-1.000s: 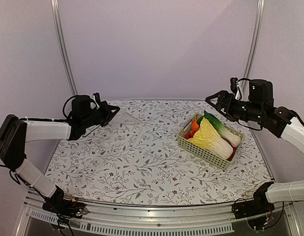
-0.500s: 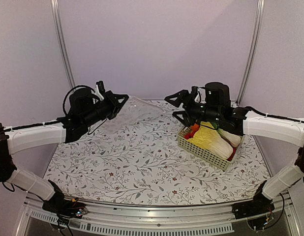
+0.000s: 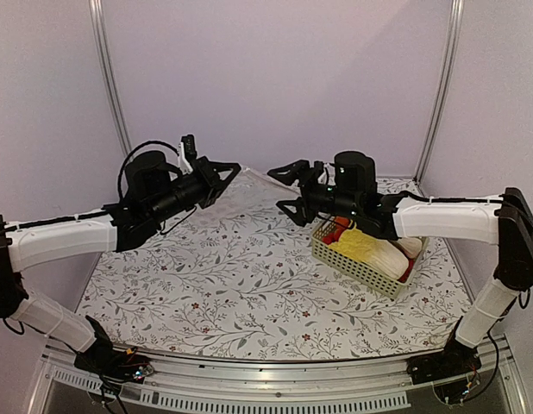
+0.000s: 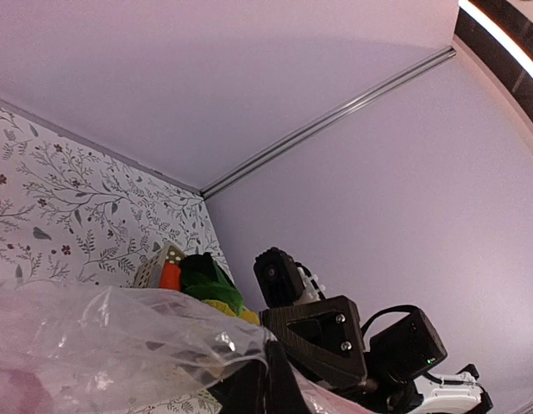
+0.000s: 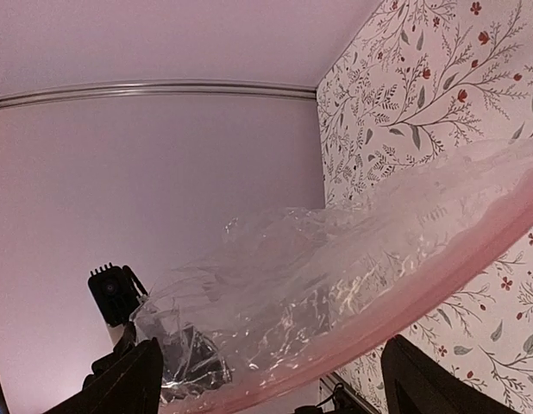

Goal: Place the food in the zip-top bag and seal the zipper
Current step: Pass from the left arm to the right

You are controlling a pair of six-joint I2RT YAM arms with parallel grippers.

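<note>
My left gripper (image 3: 222,175) is raised above the back of the table and shut on a corner of the zip-top bag (image 3: 253,178), which hangs clear of the cloth. In the left wrist view the crinkly bag (image 4: 111,341) lies over my left gripper (image 4: 265,390). My right gripper (image 3: 286,190) is open, right next to the bag's other end. In the right wrist view the bag (image 5: 335,267) and its zipper (image 5: 414,303) run across between the wide-apart fingers (image 5: 133,388). The yellow-white cabbage (image 3: 370,248) and orange and red pieces (image 3: 337,229) lie in the basket.
The pale green slotted basket (image 3: 357,267) stands at the right of the flowered tablecloth (image 3: 249,285). Lilac walls with metal corner rails (image 3: 111,95) enclose the back and sides. The two arms almost meet above the back middle of the table.
My left gripper has lifted the bag off the table and carried it toward the middle. My right arm has swung left from the basket side to the bag.
</note>
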